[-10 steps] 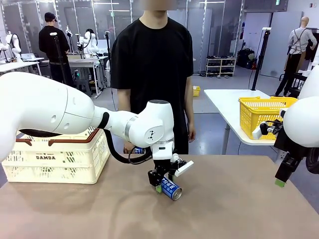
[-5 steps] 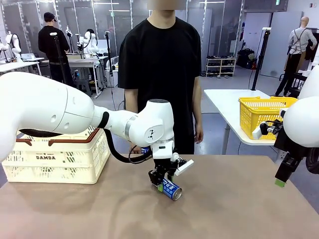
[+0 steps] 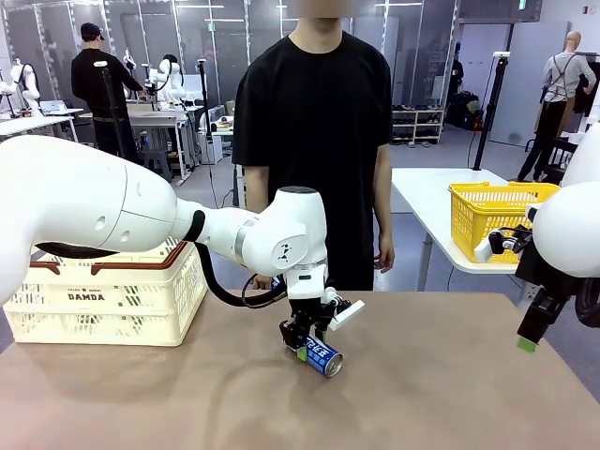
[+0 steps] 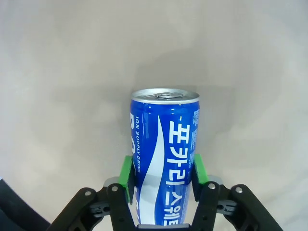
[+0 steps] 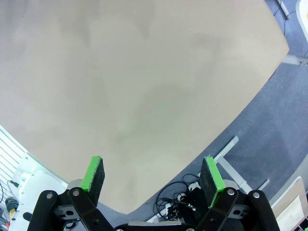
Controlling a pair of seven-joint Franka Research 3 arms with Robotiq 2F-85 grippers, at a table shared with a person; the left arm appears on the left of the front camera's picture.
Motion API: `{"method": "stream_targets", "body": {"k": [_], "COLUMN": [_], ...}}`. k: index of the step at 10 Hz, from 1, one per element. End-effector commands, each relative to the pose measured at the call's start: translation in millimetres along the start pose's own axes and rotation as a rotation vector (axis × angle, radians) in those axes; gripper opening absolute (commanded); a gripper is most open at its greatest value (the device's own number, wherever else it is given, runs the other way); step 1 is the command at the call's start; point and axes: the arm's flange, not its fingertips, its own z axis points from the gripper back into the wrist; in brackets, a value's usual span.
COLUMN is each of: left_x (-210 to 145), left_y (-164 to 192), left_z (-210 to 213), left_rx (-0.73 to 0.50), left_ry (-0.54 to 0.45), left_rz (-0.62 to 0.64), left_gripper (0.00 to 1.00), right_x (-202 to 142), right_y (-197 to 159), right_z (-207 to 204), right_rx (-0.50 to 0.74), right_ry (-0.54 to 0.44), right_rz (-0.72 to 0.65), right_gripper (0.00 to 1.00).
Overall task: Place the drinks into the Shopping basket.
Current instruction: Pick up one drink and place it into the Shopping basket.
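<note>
A blue can with white lettering (image 3: 322,359) sits tilted between the green pads of my left gripper (image 3: 307,350), low at the middle of the table. I cannot tell whether it touches the tabletop. In the left wrist view the blue can (image 4: 163,154) points its silver top away from me, and my left gripper (image 4: 161,171) is shut on its sides. The cream Shopping basket (image 3: 103,302) with a brown rim stands at the table's left. My right gripper (image 3: 528,339) hangs open at the far right edge. In the right wrist view my right gripper (image 5: 151,175) holds nothing.
A person in a black shirt (image 3: 314,122) stands at the far edge, just behind my left arm. A yellow mesh basket (image 3: 487,217) rests on a separate white table at the back right. The brown tabletop (image 3: 441,394) is bare between the two arms.
The person has shifted to the right behind the table. My left gripper and the blue can have barely moved. The right arm has stayed still.
</note>
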Motion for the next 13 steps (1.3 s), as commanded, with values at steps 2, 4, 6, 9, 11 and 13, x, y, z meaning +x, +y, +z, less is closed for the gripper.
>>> {"method": "stream_targets", "body": {"k": [2,4,6,9,11,13], "left_x": [14.6,23.3,30.5,40.3,41.1,39.3], "left_y": [-13.4,-16.6,-24.3,-39.4,-45.5,-48.2], "left_z": [45.0,79.8,127.6,201.0,225.3,233.1], "left_rx": [0.004,0.003,-0.008,0.049,0.050,0.062], "left_ry": [-0.014,-0.041,-0.017,0.048,0.056,0.066], "left_rz": [0.078,0.050,0.042,0.064,0.069,0.100], "left_gripper": [0.00,0.00,0.00,0.00,0.00,0.00], "right_x": [0.8,0.8,0.8,0.8,0.8,0.8], "right_y": [2.5,2.5,2.5,2.5,2.5,2.5], "right_z": [-0.4,-0.4,-0.4,-0.4,-0.4,-0.4], "right_rx": [-0.001,-0.001,-0.001,-0.001,-0.001,-0.001], "right_ry": [0.001,0.001,0.001,0.001,0.001,0.001], "right_rz": [-0.014,-0.014,-0.014,-0.014,-0.014,-0.014], "right_gripper": [1.00,1.00,1.00,1.00,1.00,1.00]}}
